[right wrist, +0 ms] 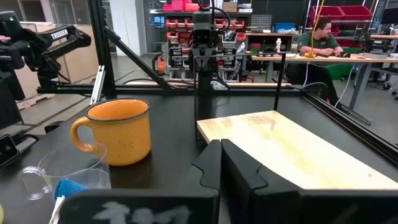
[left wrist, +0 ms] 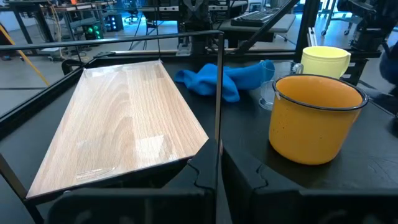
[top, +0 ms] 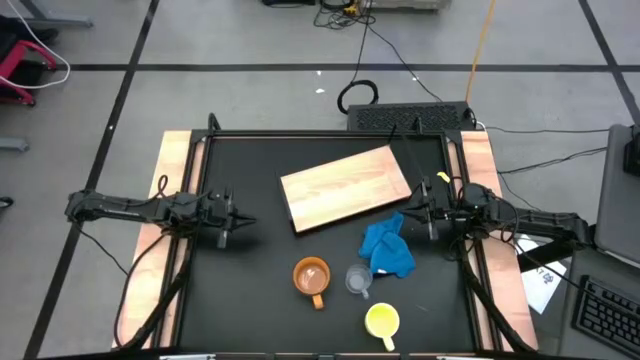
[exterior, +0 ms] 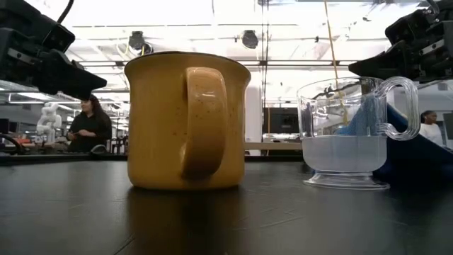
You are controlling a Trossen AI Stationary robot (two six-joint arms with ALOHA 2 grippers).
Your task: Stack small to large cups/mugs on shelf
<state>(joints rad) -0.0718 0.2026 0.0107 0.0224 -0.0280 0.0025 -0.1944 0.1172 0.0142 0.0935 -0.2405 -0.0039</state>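
The light wooden shelf (top: 346,187) lies flat at the table's middle, toward the far side. The orange mug (top: 311,277) stands upright in front of it, with the clear glass cup (top: 358,281) just to its right. The yellow mug (top: 382,321) stands near the front edge. My left gripper (top: 248,221) hovers shut at the table's left, above the tabletop, pointing right. My right gripper (top: 408,211) hovers shut at the right, pointing left, beside a blue cloth (top: 387,248). Neither holds anything.
The blue cloth lies crumpled between the shelf's right end and the glass cup. Raised wooden rails (top: 176,190) and a black frame run along the table's left and right sides. People sit at desks (right wrist: 318,37) in the room beyond.
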